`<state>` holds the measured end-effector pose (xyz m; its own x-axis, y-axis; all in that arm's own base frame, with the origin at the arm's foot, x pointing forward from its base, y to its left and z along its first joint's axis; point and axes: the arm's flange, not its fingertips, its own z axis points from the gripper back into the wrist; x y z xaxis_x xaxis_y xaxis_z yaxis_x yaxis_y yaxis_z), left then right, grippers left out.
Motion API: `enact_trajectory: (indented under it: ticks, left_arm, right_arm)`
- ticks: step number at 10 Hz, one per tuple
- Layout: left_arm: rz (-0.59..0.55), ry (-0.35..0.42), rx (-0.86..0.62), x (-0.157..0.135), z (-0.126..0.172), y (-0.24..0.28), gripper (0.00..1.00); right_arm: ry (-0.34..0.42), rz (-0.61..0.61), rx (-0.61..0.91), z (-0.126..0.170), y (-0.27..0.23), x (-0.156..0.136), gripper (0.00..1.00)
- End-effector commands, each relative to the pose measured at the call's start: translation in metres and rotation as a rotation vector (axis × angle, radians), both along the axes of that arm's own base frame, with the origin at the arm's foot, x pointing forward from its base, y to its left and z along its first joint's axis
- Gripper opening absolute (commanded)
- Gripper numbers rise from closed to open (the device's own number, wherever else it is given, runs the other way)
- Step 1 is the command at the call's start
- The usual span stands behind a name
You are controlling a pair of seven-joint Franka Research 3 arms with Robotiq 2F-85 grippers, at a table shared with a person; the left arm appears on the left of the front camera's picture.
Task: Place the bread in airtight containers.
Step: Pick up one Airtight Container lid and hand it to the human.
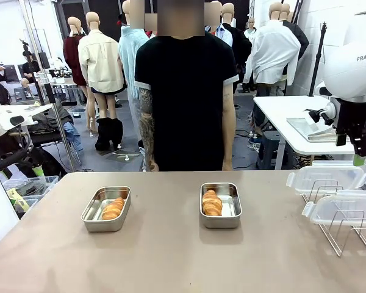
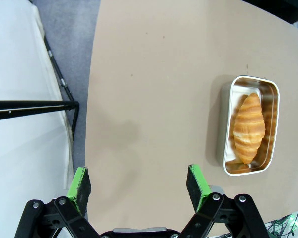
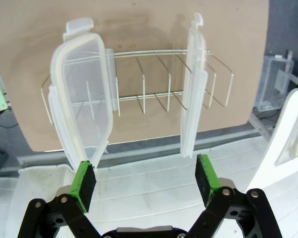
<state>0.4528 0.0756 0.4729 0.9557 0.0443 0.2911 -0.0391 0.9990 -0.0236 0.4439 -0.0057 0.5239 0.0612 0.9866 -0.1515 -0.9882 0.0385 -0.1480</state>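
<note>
Bread [image 2: 249,128] in container [image 2: 271,130] — clear of left gripper [image 2: 138,172].

Your left gripper [image 2: 138,187] faces straight down, its jaws spread wide with nothing between the green pads [image 2: 80,187]. Your right arm [image 1: 358,64] sits high at your right side. Your right gripper [image 3: 145,181] hangs below it, jaws equally wide and empty.

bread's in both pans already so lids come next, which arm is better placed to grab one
Right. The right gripper hangs open over the wire rack holding both clear lids. The left gripper, also open, looks down on bare table beside a bread-filled container, away from the rack.
</note>
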Motion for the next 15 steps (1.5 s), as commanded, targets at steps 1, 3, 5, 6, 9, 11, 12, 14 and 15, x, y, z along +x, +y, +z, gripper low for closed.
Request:
enact_trajectory:
  ticks: [1,3,5,6,9,11,12,14,15]
  left_arm:
    - [0.008,0.001,0.002,0.000,0.000,0.001,1.00]
    - [0.008,0.001,0.002,0.000,0.000,0.001,1.00]
    - [0.008,0.001,0.002,0.000,0.000,0.001,1.00]
    - [0.008,0.001,0.002,0.000,0.000,0.001,1.00]
    - [0.008,0.001,0.002,0.000,0.000,0.001,1.00]
    - [0.008,0.001,0.002,0.000,0.000,0.001,1.00]
    - [0.008,0.001,0.002,0.000,0.000,0.001,1.00]
    - [0.008,0.001,0.002,0.000,0.000,0.001,1.00]
    - [0.008,0.001,0.002,0.000,0.000,0.001,1.00]
  right_arm:
    - [0.020,0.015,-0.018,-0.012,0.010,-0.026,1.00]
    - [0.058,-0.002,-0.020,-0.022,0.017,-0.041,1.00]
    - [0.071,0.012,-0.040,-0.035,0.025,-0.058,1.00]
    - [0.079,0.008,-0.046,-0.043,0.028,-0.062,1.00]
    - [0.109,0.008,-0.014,-0.065,0.031,-0.054,1.00]
    - [0.106,-0.037,-0.012,-0.074,0.031,-0.046,1.00]
    - [0.102,-0.042,-0.016,-0.079,0.029,-0.042,1.00]
    - [0.120,-0.046,-0.012,-0.087,0.029,-0.038,1.00]
    - [0.126,-0.067,-0.014,-0.091,0.027,-0.035,1.00]
